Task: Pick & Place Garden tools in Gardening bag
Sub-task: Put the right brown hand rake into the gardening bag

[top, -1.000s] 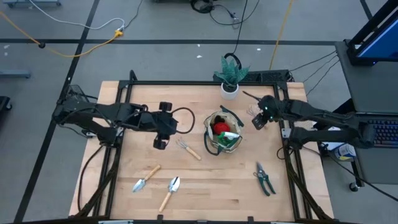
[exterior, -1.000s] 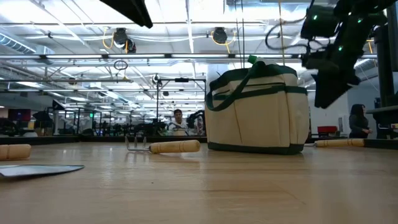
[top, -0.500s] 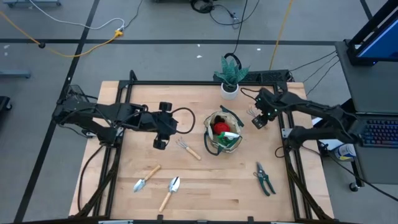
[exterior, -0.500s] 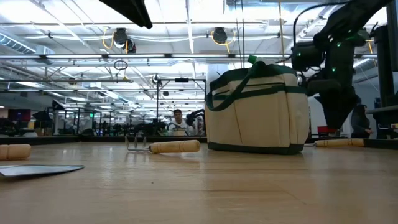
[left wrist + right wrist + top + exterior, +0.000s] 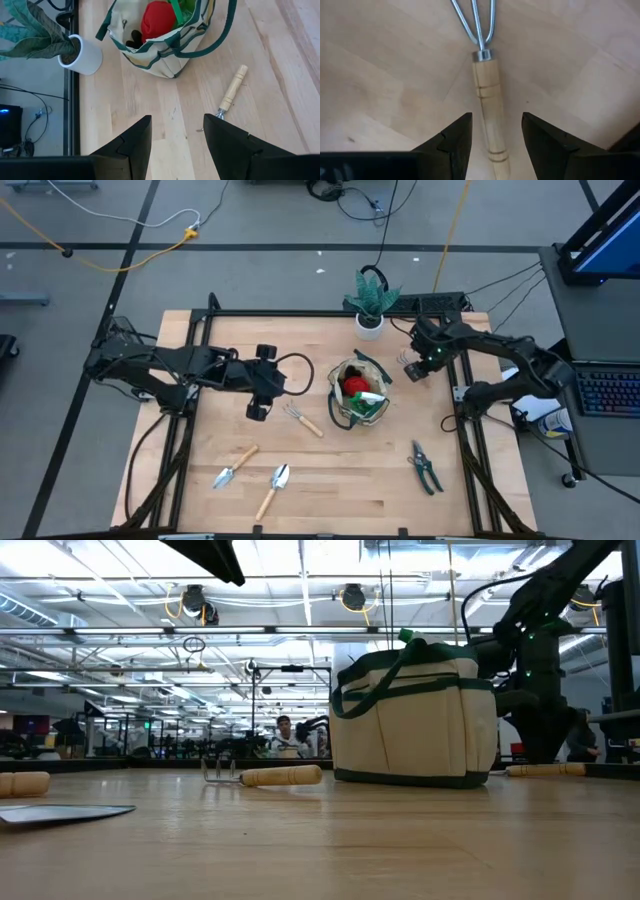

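The right claw (image 5: 492, 137) is held spread right over a wooden-handled rake (image 5: 487, 110); it should be lowered and pinched next.

We could not see the bag's (image 5: 414, 718) contents from table height.

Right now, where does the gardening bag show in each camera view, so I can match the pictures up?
High view: the gardening bag sits near the table's middle, open.
Low view: right of centre, standing upright.
Left wrist view: at the picture's top edge, beyond the open left gripper.
Right wrist view: not in it.
Shared landmark: the hand rake lying beside the bag, seen also in the low view and left wrist view.
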